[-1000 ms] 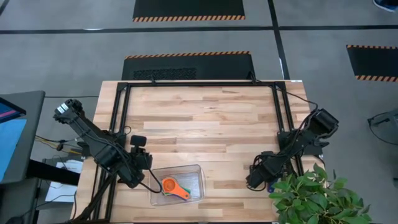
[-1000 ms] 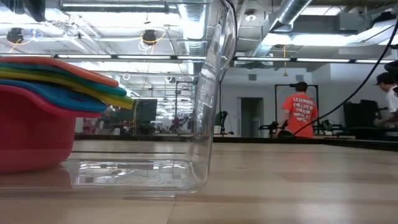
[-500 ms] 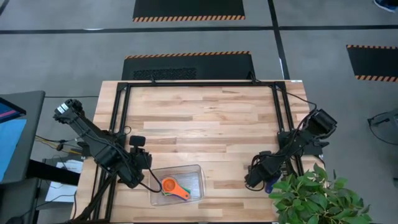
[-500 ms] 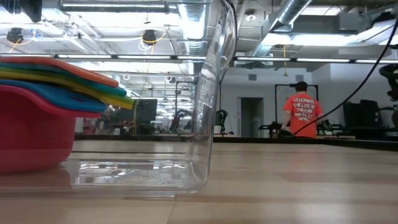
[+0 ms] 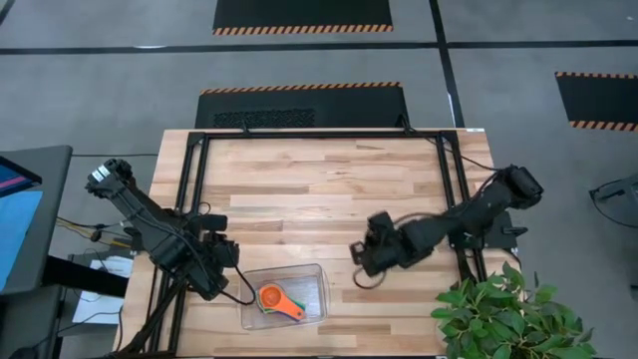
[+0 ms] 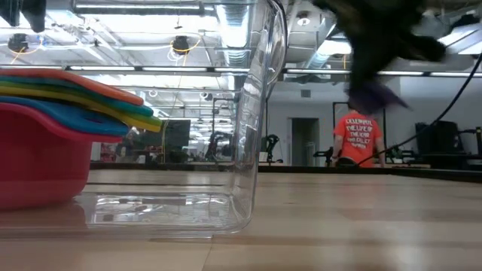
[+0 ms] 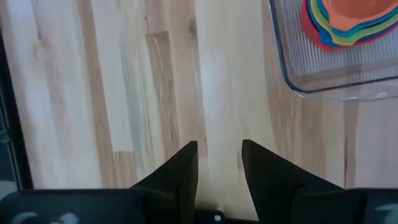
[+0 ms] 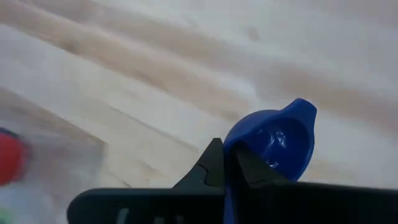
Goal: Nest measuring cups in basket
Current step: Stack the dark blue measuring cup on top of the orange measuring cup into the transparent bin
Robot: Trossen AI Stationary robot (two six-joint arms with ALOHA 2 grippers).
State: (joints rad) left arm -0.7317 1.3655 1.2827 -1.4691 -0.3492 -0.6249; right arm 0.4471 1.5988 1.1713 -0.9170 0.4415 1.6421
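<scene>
The clear basket (image 5: 317,271) stands near the table's near edge, left of middle. A nested stack of measuring cups (image 5: 275,298), orange on top, rests on its floor. The stack also shows in the low view (image 6: 45,128) and the left wrist view (image 7: 341,25). My right gripper (image 5: 363,255) hangs above the table, right of the basket, shut on a dark blue measuring cup (image 8: 273,140). In the low view it is a dark blur (image 6: 376,45) over a bluish shape (image 6: 373,94). My left gripper (image 7: 219,162) stands open over bare wood left of the basket (image 7: 323,81). My right gripper pinches the dark blue cup between its two fingers (image 8: 213,163), right where the handle (image 8: 227,186) meets the bowl. The handle runs back between the fingers, and the bowl (image 8: 277,140) sticks out beyond the tips. The cup is lifted clear of the table, its hollow showing.
A potted plant (image 5: 508,314) crowds the near right corner. Black frame rails (image 5: 199,189) run along the table's left, far and right sides. Bare wood lies between the basket and my right gripper. A person in an orange shirt (image 6: 360,135) stands far off in the room.
My right gripper has swung from the near right corner by the plant toward the table's left, rising and turning. It has carried the dark blue cup up off the table toward the basket. The move came in the last half second.
</scene>
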